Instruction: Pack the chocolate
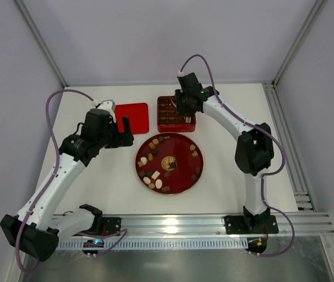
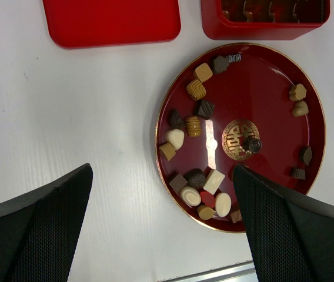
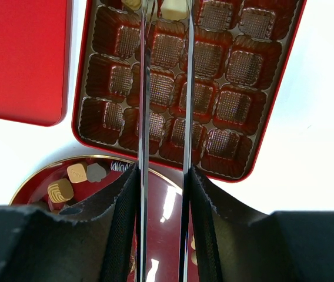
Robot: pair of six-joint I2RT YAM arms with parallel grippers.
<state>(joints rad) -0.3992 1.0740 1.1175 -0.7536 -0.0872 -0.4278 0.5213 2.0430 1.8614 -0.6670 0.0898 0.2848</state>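
The chocolate (image 1: 152,176) lies in small dark, tan and cream pieces round the red plate (image 1: 181,155). My left gripper (image 1: 123,126) hovers open over the table left of the plate, nothing between its black fingers (image 2: 43,229); cream and brown pieces (image 2: 214,181) lie just ahead. The right gripper (image 1: 184,108) reaches with long thin metal blades over the red box (image 3: 273,100) of moulded brown cells. A cream piece (image 3: 174,7) sits in a far-row cell between the blade tips, with a gap on its left side. Another cream piece (image 3: 133,3) fills the cell beside it.
The flat red lid (image 1: 132,117) lies on the white table left of the box (image 1: 176,114). A gold emblem (image 2: 240,138) marks the plate's centre with a dark piece at its edge. An aluminium rail (image 1: 214,223) runs along the near table edge.
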